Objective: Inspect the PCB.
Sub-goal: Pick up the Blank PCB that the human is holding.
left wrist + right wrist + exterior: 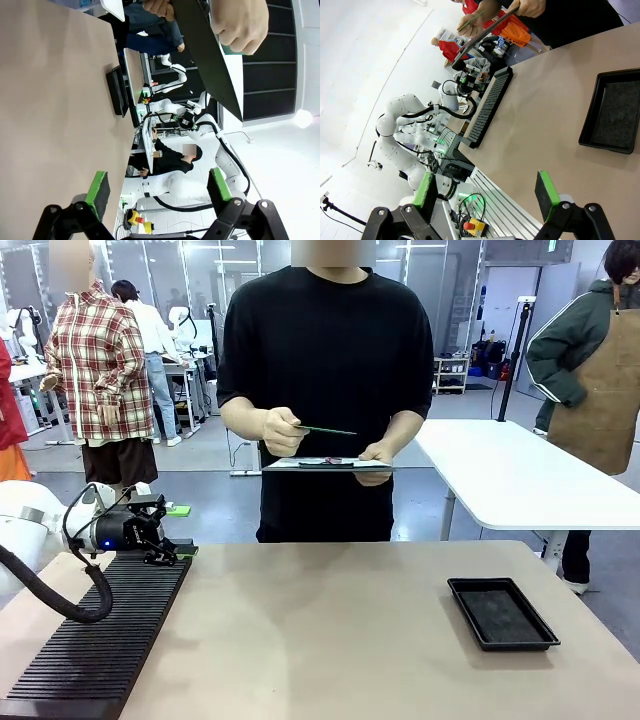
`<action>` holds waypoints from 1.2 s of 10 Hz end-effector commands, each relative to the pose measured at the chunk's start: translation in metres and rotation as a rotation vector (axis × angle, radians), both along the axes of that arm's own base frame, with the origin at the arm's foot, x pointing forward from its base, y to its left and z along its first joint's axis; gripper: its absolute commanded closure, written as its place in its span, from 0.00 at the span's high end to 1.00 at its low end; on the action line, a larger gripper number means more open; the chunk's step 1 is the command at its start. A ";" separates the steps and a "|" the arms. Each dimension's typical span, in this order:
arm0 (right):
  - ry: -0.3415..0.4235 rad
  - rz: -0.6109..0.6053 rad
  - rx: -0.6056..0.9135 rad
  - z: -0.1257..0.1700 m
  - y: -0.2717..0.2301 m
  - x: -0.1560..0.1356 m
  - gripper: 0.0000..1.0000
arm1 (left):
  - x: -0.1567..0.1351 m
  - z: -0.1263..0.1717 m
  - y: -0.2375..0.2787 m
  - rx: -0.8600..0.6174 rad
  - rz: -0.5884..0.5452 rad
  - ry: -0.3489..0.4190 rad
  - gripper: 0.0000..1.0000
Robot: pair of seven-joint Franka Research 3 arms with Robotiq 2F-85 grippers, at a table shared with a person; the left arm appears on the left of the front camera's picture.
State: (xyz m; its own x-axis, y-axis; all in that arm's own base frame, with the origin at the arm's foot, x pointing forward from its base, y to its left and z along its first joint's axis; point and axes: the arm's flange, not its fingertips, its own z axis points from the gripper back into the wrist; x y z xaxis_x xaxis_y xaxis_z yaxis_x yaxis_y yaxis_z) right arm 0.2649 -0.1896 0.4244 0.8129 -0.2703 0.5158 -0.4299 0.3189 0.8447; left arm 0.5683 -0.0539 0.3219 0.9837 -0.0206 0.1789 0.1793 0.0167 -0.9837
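Observation:
The person across the table holds the PCB (326,429), a thin green board seen edge-on, in one hand at chest height. The other hand holds a dark clipboard (330,465) with white paper just below it. My left gripper (170,548) hovers at the far end of the black slotted rack (105,635), well below and left of the board. In the left wrist view my left gripper (159,189) is open and holds nothing; a sliver of the PCB (229,49) shows under the person's hand. My right gripper (485,192) is open above the table, far from the PCB (471,19).
A shallow black tray (501,613) lies on the table at the right, also seen as the tray (612,112) in the right wrist view. The slotted rack (487,107) runs along the table's left side. A white table (510,475) stands behind at right, with bystanders nearby.

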 end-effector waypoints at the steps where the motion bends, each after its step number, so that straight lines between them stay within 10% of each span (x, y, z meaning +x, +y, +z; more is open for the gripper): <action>1: -0.021 0.002 -0.001 0.001 -0.001 0.000 1.00 | 0.000 0.000 0.000 0.000 -0.001 -0.001 1.00; 5: -0.021 0.002 -0.001 0.001 -0.001 0.000 1.00 | -0.013 0.055 0.022 0.008 -0.010 0.038 1.00; 12: -0.021 0.002 -0.001 0.001 -0.001 0.000 1.00 | -0.161 0.160 0.171 0.123 0.096 -0.004 1.00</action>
